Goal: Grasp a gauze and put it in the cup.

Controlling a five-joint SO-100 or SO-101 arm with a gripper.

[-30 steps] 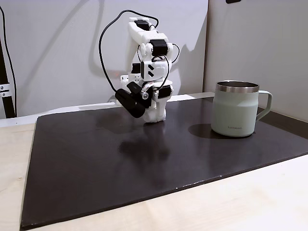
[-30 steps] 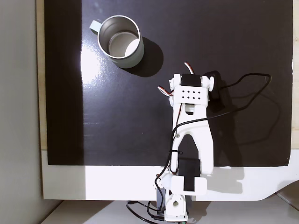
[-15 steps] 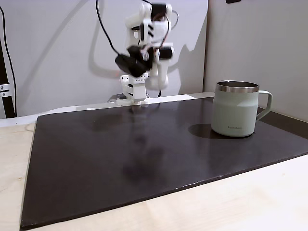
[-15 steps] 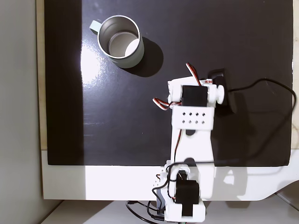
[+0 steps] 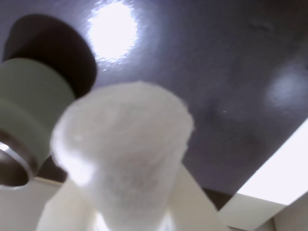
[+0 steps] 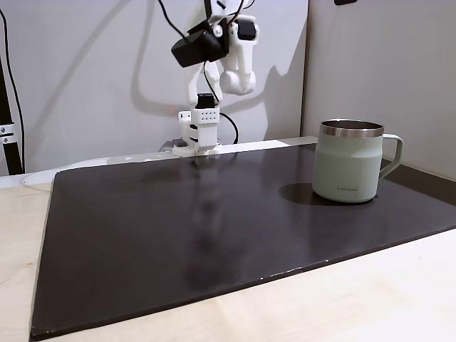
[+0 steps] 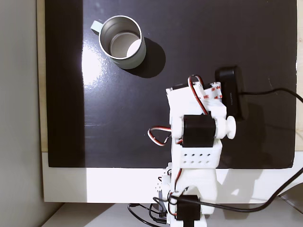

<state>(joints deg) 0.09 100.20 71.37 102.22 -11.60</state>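
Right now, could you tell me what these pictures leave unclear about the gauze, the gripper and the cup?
- Gauze: wrist view, blurred, base cut off by the bottom edge.
- Gripper: fixed view, fingertips too small to tell apart.
- Cup: wrist view, cut by the left edge.
- Cup logo: too small to read.

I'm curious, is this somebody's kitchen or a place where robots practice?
Probably a robot practice bench, not a kitchen: a small white arm with loose wires stands at the back of a black mat on a pale wooden table, with just one green cup set out.
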